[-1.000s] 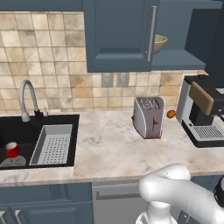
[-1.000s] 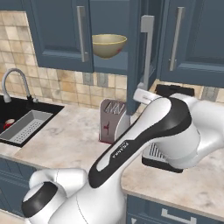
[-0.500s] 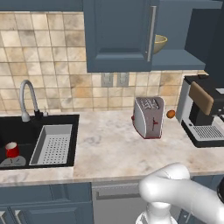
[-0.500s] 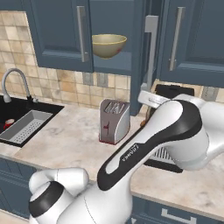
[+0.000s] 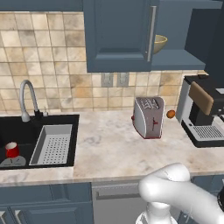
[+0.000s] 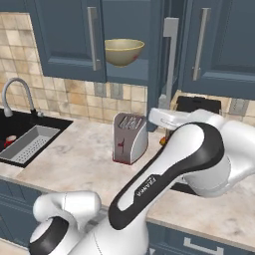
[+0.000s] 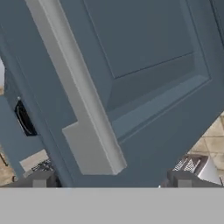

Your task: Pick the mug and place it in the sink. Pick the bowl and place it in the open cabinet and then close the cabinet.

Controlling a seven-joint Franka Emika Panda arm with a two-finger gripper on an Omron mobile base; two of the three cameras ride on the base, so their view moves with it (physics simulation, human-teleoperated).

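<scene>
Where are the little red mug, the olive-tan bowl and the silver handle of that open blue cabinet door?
Small red mug (image 5: 12,149): left base view, on its red side, inside the black sink.
Wide olive-tan bowl (image 6: 124,51): right base view, on its outer wall, on the cabinet shelf.
Long silver bar handle (image 7: 83,109): hand view, mid-bar.

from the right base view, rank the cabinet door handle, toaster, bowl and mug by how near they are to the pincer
1. Door handle, just above the pincer.
2. Toaster, on the counter.
3. Bowl, on the cabinet shelf.
4. Mug, far off in the sink.

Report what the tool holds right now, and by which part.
Nothing. The tool is open, its tips either side of the cabinet door near the silver handle, not clamping it.
</scene>
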